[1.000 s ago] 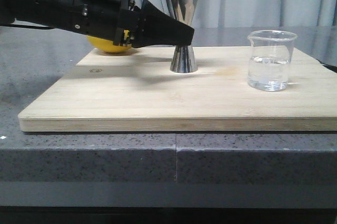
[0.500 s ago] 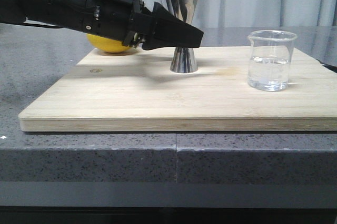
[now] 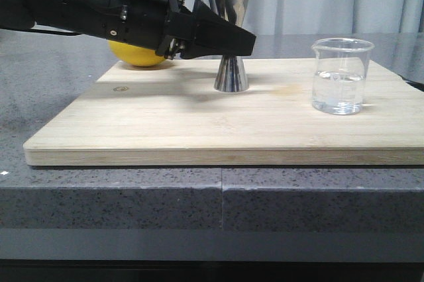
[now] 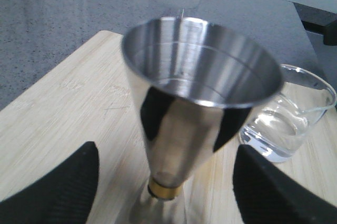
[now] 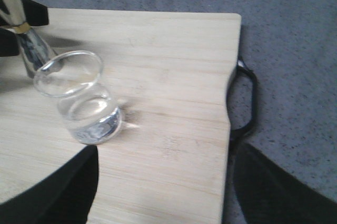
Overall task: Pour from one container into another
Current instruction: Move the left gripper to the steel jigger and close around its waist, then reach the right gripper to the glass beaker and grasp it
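1. We see the left gripper [image 3: 232, 40] reaching in from 9 o'clock in the front view, its fingers [image 4: 58, 192] spread wide with the jigger [image 3: 229, 34] sitting between them at its gold waist, neither pad touching metal as far as we can tell.
2. The jigger stands upright on the wooden board [image 3: 165, 123], looks empty inside.
3. The right gripper [image 5: 166, 192] has its fingers well apart too, holding nothing, hovering near the beaker [image 5: 79, 98].
4. The beaker [image 3: 339, 75] sits upright at 3 o'clock from the jigger, partly filled with clear liquid.
5. A yellow fruit [image 3: 136, 55] peeks out behind the left arm at 9 o'clock.
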Available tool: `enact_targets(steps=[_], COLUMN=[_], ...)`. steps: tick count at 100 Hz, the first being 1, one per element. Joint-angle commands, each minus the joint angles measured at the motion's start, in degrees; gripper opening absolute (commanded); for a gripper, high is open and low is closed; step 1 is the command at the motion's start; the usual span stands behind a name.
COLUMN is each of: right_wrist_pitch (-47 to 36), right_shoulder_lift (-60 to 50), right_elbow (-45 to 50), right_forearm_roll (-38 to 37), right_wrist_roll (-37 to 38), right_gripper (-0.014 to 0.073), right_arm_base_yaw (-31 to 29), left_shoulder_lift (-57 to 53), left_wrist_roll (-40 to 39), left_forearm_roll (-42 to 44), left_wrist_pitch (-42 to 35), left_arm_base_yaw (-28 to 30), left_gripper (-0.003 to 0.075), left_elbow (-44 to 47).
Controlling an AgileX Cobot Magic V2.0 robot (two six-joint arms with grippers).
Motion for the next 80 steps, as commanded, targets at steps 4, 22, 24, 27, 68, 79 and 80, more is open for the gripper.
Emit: enact_targets(steps=[4, 22, 24, 27, 68, 79, 80], right_wrist_pitch=[-7.1, -8.4, -9.0, -9.8, -19.7, -20.8, -21.0], right_shoulder_lift=[1.0, 5.3, 6.0, 6.8, 15.6, 15.8, 15.8], right_elbow=[-0.3, 0.0, 0.0, 0.0, 0.0, 0.0, 0.0], right_forearm_roll=[-0.9, -0.9, -0.9, -0.9, -1.9, -2.3, -2.5], right_wrist_roll=[-0.4, -0.4, -0.4, -0.4, -0.4, -0.4, -0.4], right_gripper=[0.0484, 0.0484, 0.0484, 0.0484, 0.0484, 0.0484, 0.0484], right_arm_base_yaw=[2.5, 3.9, 4.1, 4.5, 8.4, 8.4, 8.4], left_shoulder_lift=[-2.5, -2.5, -2.5, -2.5, -2.5, -2.5, -2.5], left_wrist_roll=[0.0, 0.0, 0.0, 0.0, 0.0, 0.0, 0.0], left_forearm_roll=[-3.9, -3.9, -3.9, -3.9, -3.9, -3.9, -3.9], left_wrist_pitch=[2.5, 2.5, 2.5, 2.5, 2.5, 2.8, 2.9], left_arm_base_yaw=[-0.3, -0.3, -0.3, -0.3, -0.3, -0.3, -0.3], left_gripper=[0.0334, 0.0225, 0.0215, 0.0202, 0.0066, 0.0057, 0.0057], left_elbow=[-1.7, -1.7, -1.7, -1.7, -1.7, -1.7, -1.7])
